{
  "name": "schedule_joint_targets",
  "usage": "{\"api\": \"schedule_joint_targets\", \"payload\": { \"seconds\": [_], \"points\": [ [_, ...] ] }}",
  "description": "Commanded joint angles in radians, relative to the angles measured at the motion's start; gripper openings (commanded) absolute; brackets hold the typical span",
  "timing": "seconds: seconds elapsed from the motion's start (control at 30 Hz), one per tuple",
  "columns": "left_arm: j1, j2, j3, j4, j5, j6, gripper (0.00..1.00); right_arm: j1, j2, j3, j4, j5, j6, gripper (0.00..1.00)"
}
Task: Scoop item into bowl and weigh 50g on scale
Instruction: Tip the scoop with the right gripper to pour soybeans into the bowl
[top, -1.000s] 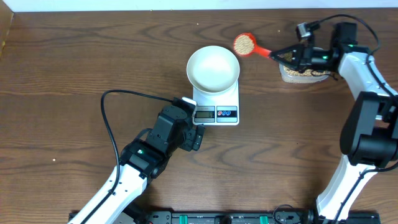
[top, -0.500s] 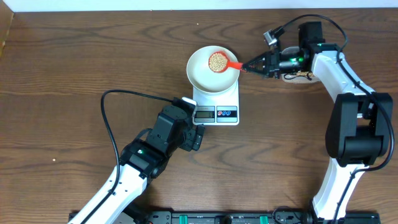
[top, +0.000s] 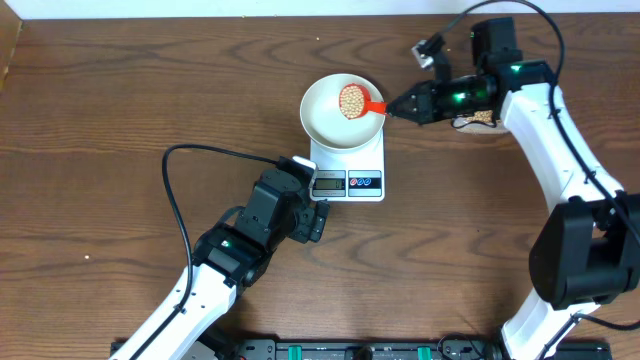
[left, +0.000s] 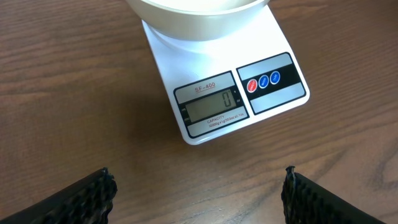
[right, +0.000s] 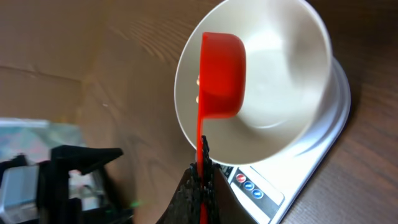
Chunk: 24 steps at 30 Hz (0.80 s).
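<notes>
Holding a red scoop (top: 358, 101) by its handle, the right gripper (top: 403, 105) had its fingers pinched tight on the thin handle, as the right wrist view showed. Scoop cup sat over the inside of the bowl (top: 325, 125), toward its right rim, loaded with beans (top: 351, 100); a few beans showed at the cup's edge from below. Bowl rested on the scale (top: 352, 160). Display (left: 214, 106) read 0. Left gripper (left: 198, 180) hovered over the table (top: 120, 120) just beside the scale's display end, fingers spread wide, holding nothing. A tub (top: 482, 118) of beans lay partly hidden behind the right arm.
</notes>
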Motion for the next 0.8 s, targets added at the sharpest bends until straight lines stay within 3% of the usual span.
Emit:
{"api": "schedule_joint_targets", "payload": {
  "seconds": [0.0, 0.43, 0.77],
  "points": [
    [0.002, 0.002, 0.002, -0.002, -0.005, 0.005, 0.88, 0.061, -0.011, 0.013, -0.002, 0.167, -0.056, 0.01],
    [0.002, 0.002, 0.002, -0.002, -0.005, 0.005, 0.88, 0.217, -0.062, 0.013, 0.056, 0.531, -0.096, 0.01],
    [0.002, 0.002, 0.002, -0.002, -0.005, 0.005, 0.88, 0.227, -0.078, 0.013, 0.061, 0.552, -0.099, 0.01]
  ]
}}
